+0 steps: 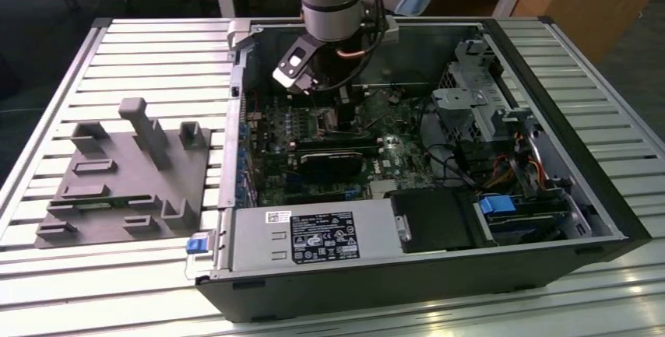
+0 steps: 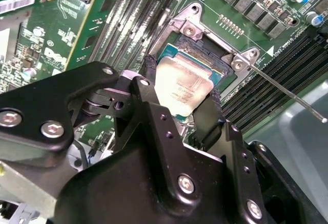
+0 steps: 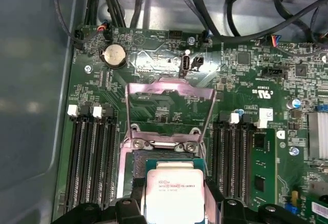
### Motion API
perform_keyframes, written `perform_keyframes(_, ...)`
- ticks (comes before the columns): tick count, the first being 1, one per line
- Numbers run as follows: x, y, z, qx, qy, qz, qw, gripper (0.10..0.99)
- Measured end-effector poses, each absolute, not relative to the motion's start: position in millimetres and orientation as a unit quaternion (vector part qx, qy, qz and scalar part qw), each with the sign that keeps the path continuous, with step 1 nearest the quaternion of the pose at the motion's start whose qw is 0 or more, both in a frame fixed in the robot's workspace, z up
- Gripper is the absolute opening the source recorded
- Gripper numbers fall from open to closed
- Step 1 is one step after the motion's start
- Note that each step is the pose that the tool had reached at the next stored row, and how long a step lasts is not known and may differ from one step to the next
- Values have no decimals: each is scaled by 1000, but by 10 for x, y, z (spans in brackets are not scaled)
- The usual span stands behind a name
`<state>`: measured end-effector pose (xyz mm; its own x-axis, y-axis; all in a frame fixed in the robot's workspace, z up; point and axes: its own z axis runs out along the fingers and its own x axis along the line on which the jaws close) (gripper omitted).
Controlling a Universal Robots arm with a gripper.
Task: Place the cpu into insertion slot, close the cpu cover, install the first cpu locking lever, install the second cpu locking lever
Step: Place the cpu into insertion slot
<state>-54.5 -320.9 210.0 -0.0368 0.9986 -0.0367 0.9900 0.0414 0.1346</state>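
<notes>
Holding the one chip [image 2: 177,83] by two opposite edges, the gripper [image 2: 182,84] is clamped narrow on it directly over the single socket [image 3: 141,165]. The chip lies squared to the socket's rim; whether it is seated I cannot tell. One cover [image 3: 169,88] stands tilted up from one socket edge. One lever rod [image 2: 287,93] juts out from a socket corner.

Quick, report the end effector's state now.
End effector: closed on the chip, holding it at the open socket.
</notes>
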Motion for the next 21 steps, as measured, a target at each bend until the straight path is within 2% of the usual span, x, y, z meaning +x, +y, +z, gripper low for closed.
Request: perform_keyframes(21, -548, -3129, 1949, 707, 704, 35, 61, 541)
